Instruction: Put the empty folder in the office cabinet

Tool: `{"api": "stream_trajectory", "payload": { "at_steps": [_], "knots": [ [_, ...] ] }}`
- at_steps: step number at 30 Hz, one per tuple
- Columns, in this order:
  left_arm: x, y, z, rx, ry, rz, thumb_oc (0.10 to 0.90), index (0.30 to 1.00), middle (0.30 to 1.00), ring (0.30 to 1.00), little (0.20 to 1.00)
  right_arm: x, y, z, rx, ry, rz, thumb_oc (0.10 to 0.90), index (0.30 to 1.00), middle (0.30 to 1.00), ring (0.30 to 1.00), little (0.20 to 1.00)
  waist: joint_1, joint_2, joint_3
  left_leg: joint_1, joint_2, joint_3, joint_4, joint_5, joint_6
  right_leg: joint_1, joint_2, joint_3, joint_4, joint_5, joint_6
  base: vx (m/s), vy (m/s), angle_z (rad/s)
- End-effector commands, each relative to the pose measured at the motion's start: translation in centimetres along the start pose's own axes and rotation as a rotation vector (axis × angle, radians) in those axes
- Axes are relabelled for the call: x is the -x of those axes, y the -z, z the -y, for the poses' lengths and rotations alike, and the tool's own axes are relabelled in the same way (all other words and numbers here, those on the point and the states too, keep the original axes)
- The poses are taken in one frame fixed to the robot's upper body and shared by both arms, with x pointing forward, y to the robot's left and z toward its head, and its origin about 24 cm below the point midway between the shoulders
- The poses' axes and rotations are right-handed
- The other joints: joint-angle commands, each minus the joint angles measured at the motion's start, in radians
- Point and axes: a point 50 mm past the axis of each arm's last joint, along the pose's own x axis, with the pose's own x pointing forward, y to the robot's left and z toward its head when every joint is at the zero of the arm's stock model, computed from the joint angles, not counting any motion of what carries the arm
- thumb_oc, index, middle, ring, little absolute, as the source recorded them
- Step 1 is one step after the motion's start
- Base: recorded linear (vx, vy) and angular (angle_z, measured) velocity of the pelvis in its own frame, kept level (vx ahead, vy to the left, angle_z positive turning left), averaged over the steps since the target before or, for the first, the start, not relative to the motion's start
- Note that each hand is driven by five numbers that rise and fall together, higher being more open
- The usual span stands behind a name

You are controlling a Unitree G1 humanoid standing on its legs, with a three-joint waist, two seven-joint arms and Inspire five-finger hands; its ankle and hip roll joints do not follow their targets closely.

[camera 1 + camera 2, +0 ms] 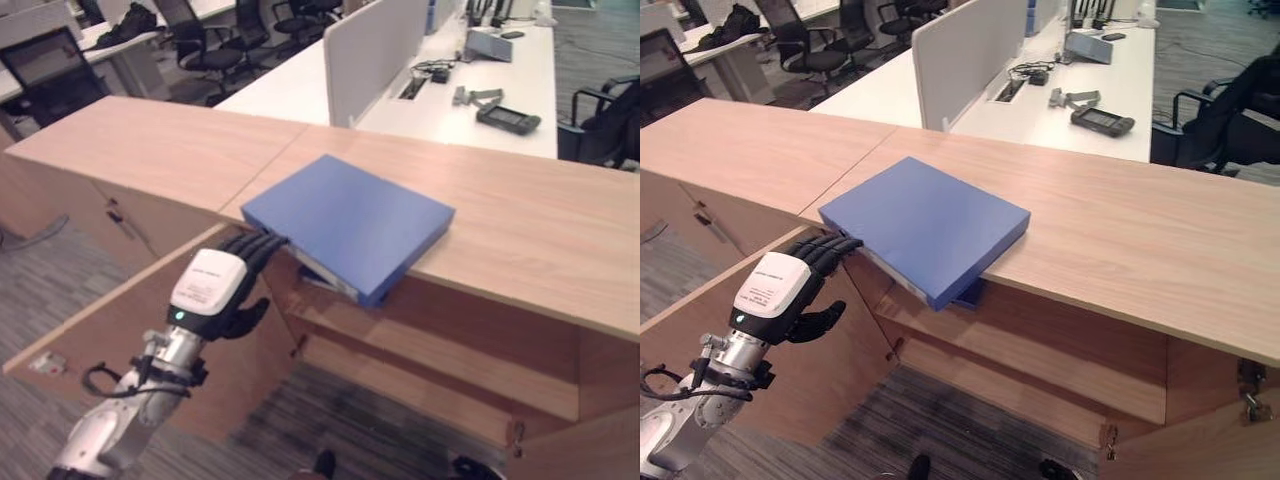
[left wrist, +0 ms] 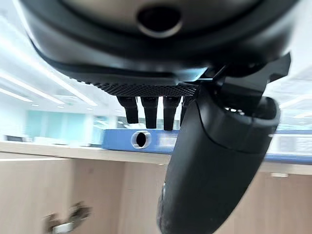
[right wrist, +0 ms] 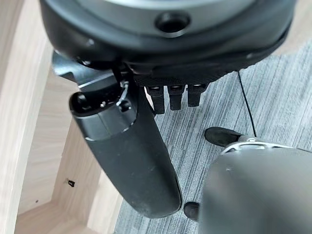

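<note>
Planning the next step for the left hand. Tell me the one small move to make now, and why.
Probably move the open hand forward until the fingers are over the folder's overhanging edge and the thumb under it. The blue folder lies flat on the cabinet top, one corner jutting past the front edge over the open cabinet. The left hand reaches up to that edge with fingers straight, thumb hanging free below, so nothing grips it yet.

Bright, even light — blurred wrist backgrounds
</note>
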Motion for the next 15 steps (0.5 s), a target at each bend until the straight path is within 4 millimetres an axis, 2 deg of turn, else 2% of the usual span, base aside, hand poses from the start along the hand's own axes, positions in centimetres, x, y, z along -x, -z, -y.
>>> {"api": "stream_trajectory", "payload": {
  "at_steps": [1,7,15],
  "knots": [
    [-3.8,-1.6,-5.1,-0.031,-0.277,0.149,0.8,0.9,0.9,0.9,0.9,-0.4,-3.2,1.6,0.038,0.038,0.109,0.8,0.9,0.9,0.9,0.9,-0.007,-0.002,-0.02,0.038,0.071,0.048,-0.002,-0.074,-0.054,-0.003,-0.037,0.026,0.046,-0.105,0.076,0.02,0.015,-0.17],
    [-4.8,-2.3,-5.9,-0.052,-0.309,0.203,0.8,0.9,0.9,0.9,0.9,-0.3,-2.4,1.7,0.012,0.044,0.085,0.8,0.9,0.9,0.9,0.9,-0.032,-0.004,-0.024,0.046,0.072,0.068,-0.003,-0.072,-0.052,-0.001,-0.041,0.035,0.04,-0.092,0.079,0.02,0.013,-0.12],
    [-5.5,-2.8,-6.0,-0.051,-0.305,0.236,0.8,0.9,0.9,0.9,0.9,-0.2,-1.7,1.8,-0.033,0.057,0.064,0.8,0.9,0.9,0.9,0.9,-0.054,-0.011,-0.031,0.063,0.073,0.087,-0.003,-0.085,-0.05,0.006,-0.043,0.048,0.036,-0.089,0.081,0.02,0.004,-0.08]
  ]
}}
